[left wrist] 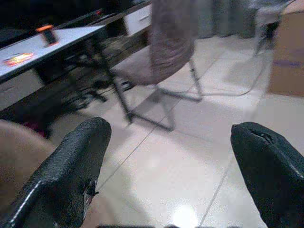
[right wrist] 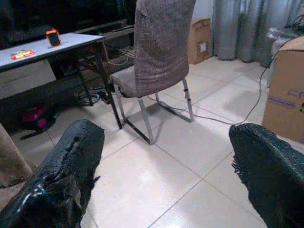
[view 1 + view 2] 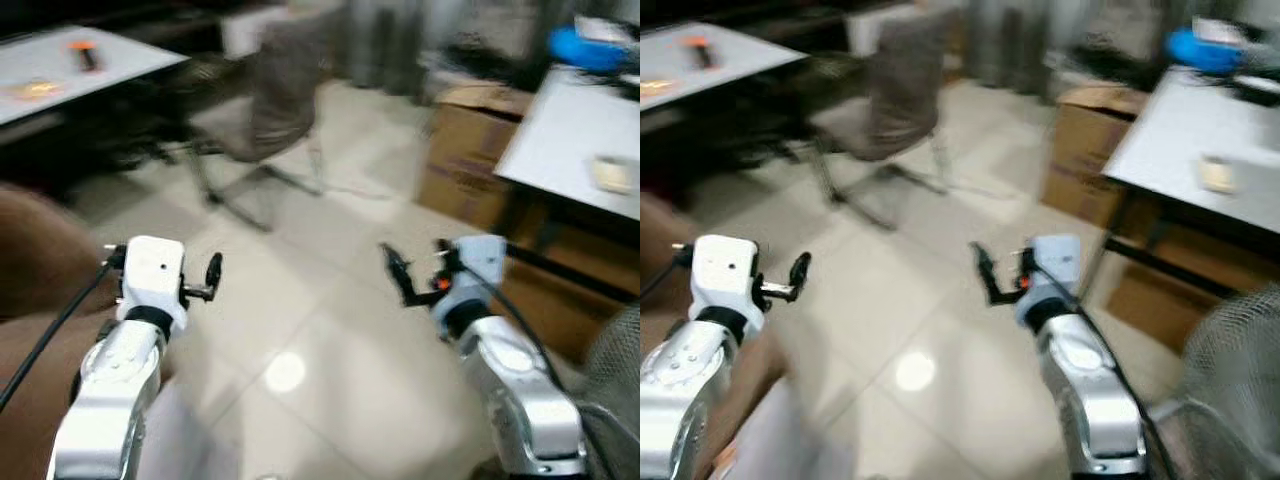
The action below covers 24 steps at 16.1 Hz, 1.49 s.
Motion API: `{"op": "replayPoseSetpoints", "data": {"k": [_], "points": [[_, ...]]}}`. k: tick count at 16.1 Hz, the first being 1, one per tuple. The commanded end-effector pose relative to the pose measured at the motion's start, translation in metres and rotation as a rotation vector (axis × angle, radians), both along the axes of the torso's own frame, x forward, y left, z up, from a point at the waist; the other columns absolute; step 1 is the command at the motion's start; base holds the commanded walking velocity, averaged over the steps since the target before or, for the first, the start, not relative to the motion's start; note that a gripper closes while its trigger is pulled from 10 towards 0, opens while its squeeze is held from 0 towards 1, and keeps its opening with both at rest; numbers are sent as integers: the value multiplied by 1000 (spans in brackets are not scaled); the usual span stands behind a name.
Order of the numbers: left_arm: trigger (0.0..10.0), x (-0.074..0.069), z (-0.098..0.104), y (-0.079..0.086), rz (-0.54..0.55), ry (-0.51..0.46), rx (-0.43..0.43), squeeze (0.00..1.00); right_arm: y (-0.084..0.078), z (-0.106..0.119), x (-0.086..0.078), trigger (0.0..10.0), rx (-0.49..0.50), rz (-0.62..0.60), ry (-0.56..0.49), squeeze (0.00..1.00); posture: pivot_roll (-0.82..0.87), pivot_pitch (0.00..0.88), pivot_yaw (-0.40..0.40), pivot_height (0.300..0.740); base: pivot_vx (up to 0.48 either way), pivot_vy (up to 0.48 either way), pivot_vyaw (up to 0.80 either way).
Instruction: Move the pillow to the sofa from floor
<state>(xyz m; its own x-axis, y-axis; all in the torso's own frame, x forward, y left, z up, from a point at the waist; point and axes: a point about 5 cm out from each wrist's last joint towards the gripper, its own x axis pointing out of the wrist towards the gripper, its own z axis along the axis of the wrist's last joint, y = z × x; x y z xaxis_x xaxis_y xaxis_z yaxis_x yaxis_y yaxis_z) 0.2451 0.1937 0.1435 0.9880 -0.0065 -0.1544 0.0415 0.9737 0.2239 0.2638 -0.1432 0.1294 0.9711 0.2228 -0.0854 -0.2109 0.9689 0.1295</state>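
I am holding my left claw (image 3: 213, 275) and right claw (image 3: 398, 272) out ahead of me over the tiled floor (image 3: 330, 330), both spread wide and carrying nothing. I am not finding a pillow beyond either claw. Farther out past my left claw a grey chair (image 2: 159, 52) is standing beside a desk (image 2: 47, 47). A brown upholstered mass (image 3: 35, 260), probably the sofa, is lying just outside my left arm, so that arm is nearer it.

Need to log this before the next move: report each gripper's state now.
Left gripper: open, holding nothing, over the floor tiles.
Right gripper: open, holding nothing, facing the chair.
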Motion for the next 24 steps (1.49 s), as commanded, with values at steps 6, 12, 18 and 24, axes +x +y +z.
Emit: {"op": "replayPoseSetpoints", "data": {"k": [6, 12, 18, 24], "points": [[10000, -2, -3, -6, -34, -4, 31, 0, -12, 0, -6, 10000, -86, -69, 17, 1000, -168, 0, 65, 740, 0, -97, 800], [10000, -9, -4, -5, -23, -1, 34, 0, -8, -1, -5, 10000, -172, -90, 4, 1000, -151, 0, 48, 740, 0, -320, 533], [10000, -9, -4, -3, -1, 7, 5, 0, 0, 2, -10, 10000, -114, 3, -18, 0, -154, 0, 55, 740, 0, -276, 0], [10000, -8, 5, 2, 32, -87, 80, 0, -1, 3, -3, 10000, -220, -39, -58, 0, -140, 0, 49, 740, 0, 0, 606]]}}
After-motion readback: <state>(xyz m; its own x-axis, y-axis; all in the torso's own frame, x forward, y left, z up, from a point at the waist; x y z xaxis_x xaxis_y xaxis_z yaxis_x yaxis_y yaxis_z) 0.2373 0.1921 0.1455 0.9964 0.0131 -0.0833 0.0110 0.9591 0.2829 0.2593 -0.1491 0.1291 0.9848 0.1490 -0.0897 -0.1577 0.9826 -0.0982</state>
